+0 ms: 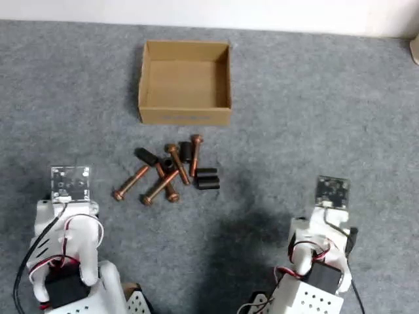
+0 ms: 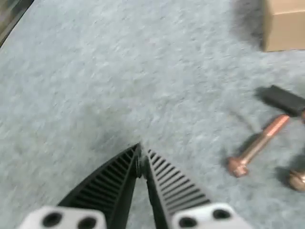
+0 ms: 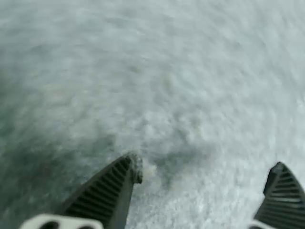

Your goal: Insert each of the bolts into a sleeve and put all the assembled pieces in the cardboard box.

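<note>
On my left gripper the fingers meet at the tips, holding nothing, above the carpet left of the bolts, while my right gripper gapes wide, empty.

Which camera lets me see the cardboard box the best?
The high view. It looks down on the whole cardboard box, with its open top and bare inside. The left wrist view catches one corner of it at the picture's edge. The right wrist view faces grey carpet.
</note>
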Tool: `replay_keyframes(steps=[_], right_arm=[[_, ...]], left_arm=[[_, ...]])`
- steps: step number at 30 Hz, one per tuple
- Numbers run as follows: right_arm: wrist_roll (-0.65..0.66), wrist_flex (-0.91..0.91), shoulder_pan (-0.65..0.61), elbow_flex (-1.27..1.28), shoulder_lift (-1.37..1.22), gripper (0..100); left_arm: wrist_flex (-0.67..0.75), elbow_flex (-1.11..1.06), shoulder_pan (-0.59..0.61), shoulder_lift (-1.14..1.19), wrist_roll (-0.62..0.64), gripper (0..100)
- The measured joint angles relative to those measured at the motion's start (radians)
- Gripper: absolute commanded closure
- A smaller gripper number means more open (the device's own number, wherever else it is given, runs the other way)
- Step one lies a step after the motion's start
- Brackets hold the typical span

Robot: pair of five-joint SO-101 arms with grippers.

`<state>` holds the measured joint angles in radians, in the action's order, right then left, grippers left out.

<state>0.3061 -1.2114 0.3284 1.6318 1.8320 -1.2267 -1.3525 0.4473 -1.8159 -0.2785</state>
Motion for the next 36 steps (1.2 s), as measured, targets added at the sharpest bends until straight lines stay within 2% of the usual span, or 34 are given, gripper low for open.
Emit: replay_keyframes(steps=[2, 6, 10, 15, 18, 22, 26, 30, 36], right_arm=[[0.032, -0.002, -0.041, -0.006, 0.0, 62.2], [0.038, -0.002, -0.127, -0.015, 0.0, 62.2], [0.0, 0.011, -0.226, -0.051, 0.002, 62.2], [-0.057, 0.044, -0.371, -0.058, 0.0, 62.2], [-0.083, 0.055, -0.448, -0.058, 0.0, 62.2], [-0.087, 0.077, -0.477, -0.058, -0.002, 62.2], [-0.089, 0.126, -0.493, -0.13, -0.143, 62.2], [-0.161, 0.135, -0.526, -0.33, -0.45, 62.2], [-0.282, 0.175, -0.686, -0.652, -0.985, 62.2]], left_arm=[[0.003, 0.006, -0.038, 0.044, 0.011, 99], [0.112, 0.064, -0.078, 0.245, 0.058, 99], [0.19, 0.229, -0.095, 0.6, 0.12, 99], [0.203, 0.47, -0.218, 1.119, 0.238, 99], [0.203, 0.554, -0.258, 1.341, 0.305, 99], [0.203, 0.588, -0.252, 1.424, 0.377, 99], [0.206, 0.588, -0.252, 1.435, 0.402, 99], [0.292, 0.552, -0.252, 1.435, 0.405, 99], [0.342, 0.528, -0.267, 1.439, 0.405, 99]])
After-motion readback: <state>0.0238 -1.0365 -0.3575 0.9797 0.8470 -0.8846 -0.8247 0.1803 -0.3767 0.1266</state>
